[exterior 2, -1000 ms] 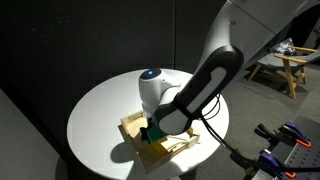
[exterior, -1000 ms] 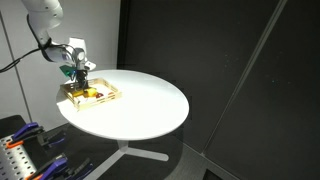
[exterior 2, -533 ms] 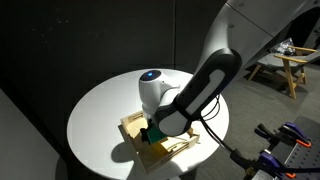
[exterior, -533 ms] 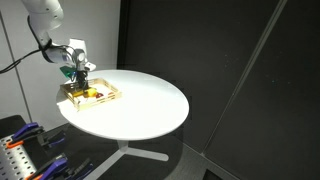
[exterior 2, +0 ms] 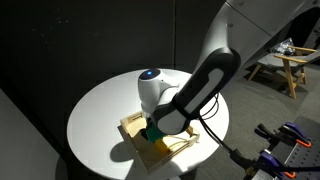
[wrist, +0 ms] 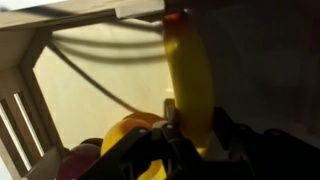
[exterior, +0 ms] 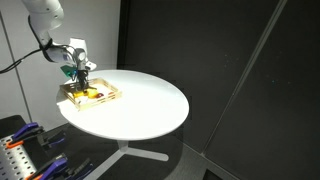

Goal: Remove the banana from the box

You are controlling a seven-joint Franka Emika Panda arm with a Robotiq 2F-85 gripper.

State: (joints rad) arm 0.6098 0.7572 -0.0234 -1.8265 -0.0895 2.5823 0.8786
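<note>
- gripper [wrist: 190, 138] jaws clamped on the banana [wrist: 189, 75], its near end between them
- yellow-orange item [wrist: 135, 128] just beside gripper, red item [wrist: 72, 162] further aside
- banana stretches ahead of gripper, inside box [wrist: 85, 14]
- box under gripper, near white table [exterior: 140, 105] edge

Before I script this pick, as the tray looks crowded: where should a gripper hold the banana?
Its slim middle, across the width, from above: the banana lies flat in the box, and the walls and the orange item beside it likely block sideways approaches.
</note>
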